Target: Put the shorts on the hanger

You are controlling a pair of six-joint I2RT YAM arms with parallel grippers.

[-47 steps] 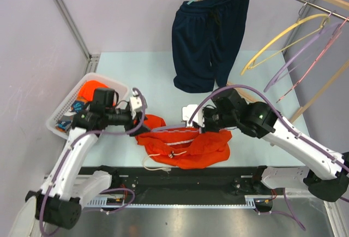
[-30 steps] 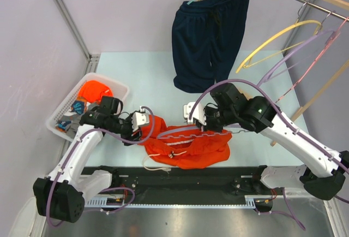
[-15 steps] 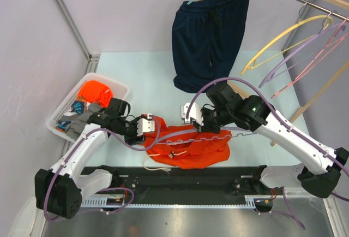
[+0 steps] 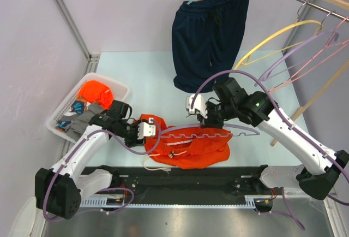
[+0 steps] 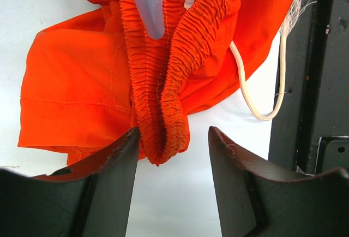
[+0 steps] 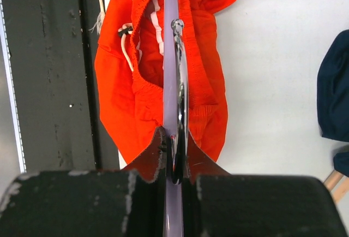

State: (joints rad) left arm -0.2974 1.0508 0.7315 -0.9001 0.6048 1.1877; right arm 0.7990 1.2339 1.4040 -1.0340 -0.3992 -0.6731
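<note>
Right end effector [image 4: 204,118] is clenched on the lavender hanger [image 4: 215,135]. On the wrist view the two fingers [image 6: 158,149] pinch the thin plastic bar [image 6: 169,46] edge-on, and the metal hook runs just beside it. The hanger lies low over the bench [image 4: 147,78], across the top of the orange shorts [image 4: 191,149], with one arm held above the waistband opening.

Left end effector [image 4: 146,130] is released, jaws spread wide. On its own camera the fingers [image 5: 112,166] straddle the folded end of the gathered waistband [image 5: 163,111], with the fabric sitting in the gap and nothing gripped. I can see the pale tip of the hanger [image 5: 147,2] above the elastic.

The shorts lie bunched at the near edge of the bench between the two arms, and the white drawstring [image 5: 262,95] loops out towards the black rail [image 4: 180,179].

Behind them, navy shorts [image 4: 210,35] hang from the rack. A white basket [image 4: 121,90] sits at the far left.
</note>
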